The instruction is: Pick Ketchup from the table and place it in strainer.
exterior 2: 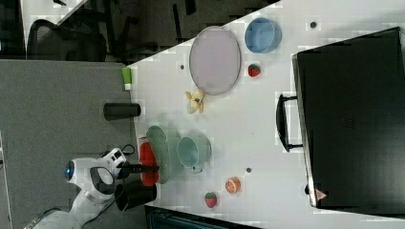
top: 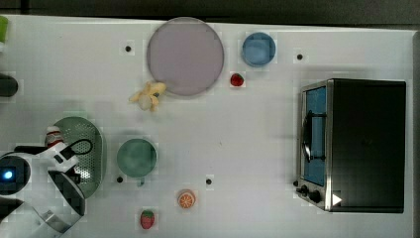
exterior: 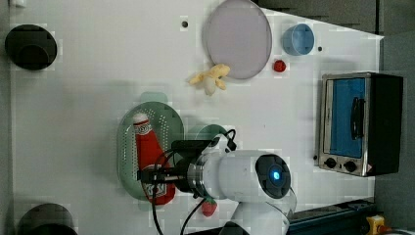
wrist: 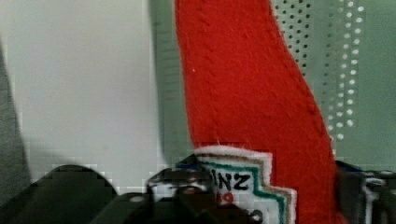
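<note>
The ketchup (exterior: 147,147), a slim red bottle with a white cap, lies lengthwise inside the strainer (exterior: 166,120), a pale green oval basket with a perforated bottom. My gripper (exterior: 154,175) hangs right over the bottle's lower half, at the label end. In the wrist view the red ketchup (wrist: 247,93) runs away from the gripper (wrist: 261,186), with the strainer's holes (wrist: 327,46) beside it. The top view has the arm covering part of the strainer (top: 84,134), and the ketchup's white cap (top: 53,134) peeks out. In the right view the ketchup (exterior 2: 148,157) rests against the strainer (exterior 2: 157,138).
A darker green bowl (top: 136,157) sits beside the strainer. A purple plate (top: 184,55), a blue bowl (top: 258,49), a banana (top: 147,95) and a red fruit (top: 237,79) lie farther off. An orange slice (top: 186,199), a strawberry (top: 147,218) and a toaster oven (top: 356,144) are also on the table.
</note>
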